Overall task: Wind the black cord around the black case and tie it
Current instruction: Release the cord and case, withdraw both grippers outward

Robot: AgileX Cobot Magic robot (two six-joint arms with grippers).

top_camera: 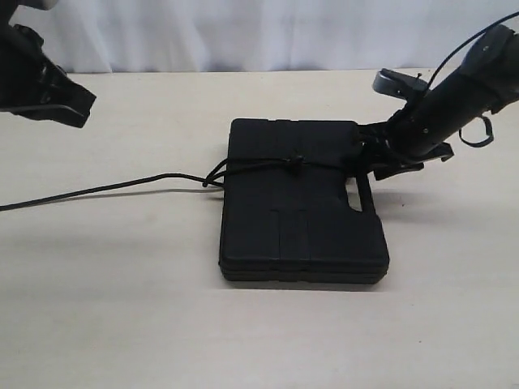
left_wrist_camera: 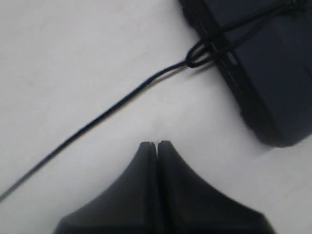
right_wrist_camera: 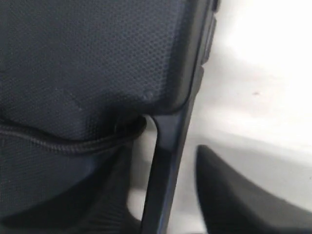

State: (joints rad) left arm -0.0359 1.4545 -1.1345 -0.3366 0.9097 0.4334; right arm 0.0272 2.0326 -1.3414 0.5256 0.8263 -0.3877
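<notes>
The black case point(top_camera: 304, 211) lies flat mid-table. The black cord point(top_camera: 259, 166) crosses its top, with a knot point(top_camera: 296, 162) near the middle and a small loop at the case's left edge, then trails left over the table point(top_camera: 89, 192). My right gripper point(top_camera: 366, 158) sits at the case's right edge by the handle slot. In the right wrist view this gripper point(right_wrist_camera: 165, 151) is open, its fingers either side of the handle bar point(right_wrist_camera: 168, 161), with the cord point(right_wrist_camera: 73, 145) close by. My left gripper point(left_wrist_camera: 157, 144) is shut and empty, raised at the far left, away from the cord point(left_wrist_camera: 97, 117) and case point(left_wrist_camera: 263, 68).
The pale table point(top_camera: 122, 308) carries only the case and the cord. A white backdrop point(top_camera: 243, 32) closes off the far edge. The left arm point(top_camera: 45, 85) hangs above the far-left corner.
</notes>
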